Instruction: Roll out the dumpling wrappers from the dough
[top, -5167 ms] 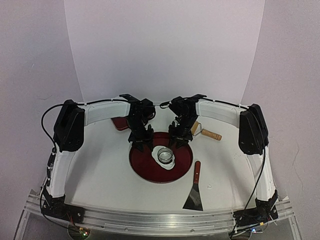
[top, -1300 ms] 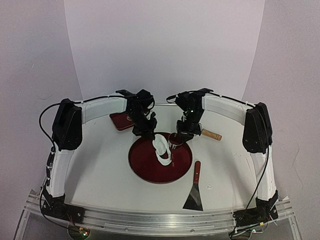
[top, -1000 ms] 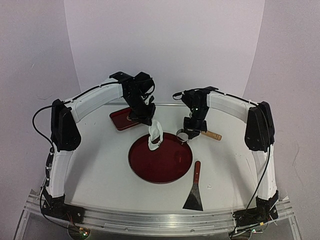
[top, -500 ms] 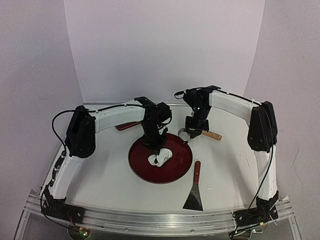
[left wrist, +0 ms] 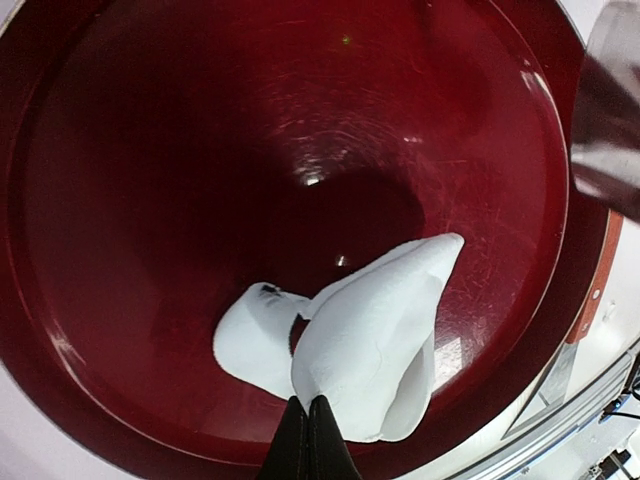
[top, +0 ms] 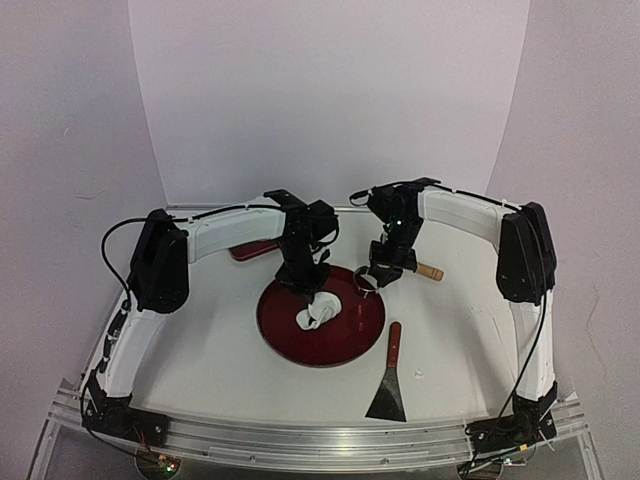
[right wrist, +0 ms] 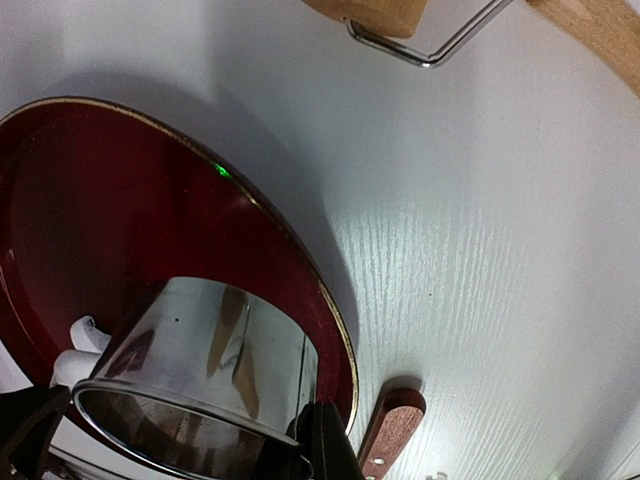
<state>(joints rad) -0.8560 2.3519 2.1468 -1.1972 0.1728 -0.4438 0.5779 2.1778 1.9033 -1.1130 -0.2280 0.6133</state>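
Your left gripper (left wrist: 308, 432): fingers together, pinching edge of dough scrap (left wrist: 372, 345); scrap crumpled, hanging at centre of round red tray (top: 272, 335), contact unclear; likely held there for dropping and re-rolling; your right gripper (top: 377, 272) clamped on ring cutter (right wrist: 195, 365), raised over tray rim at 2 o'clock, clear of dough; wooden-handled roller (top: 424, 269) further out on same bearing.

No legible text, no labels, brands, numbers or signs readable, top view or either wrist view.
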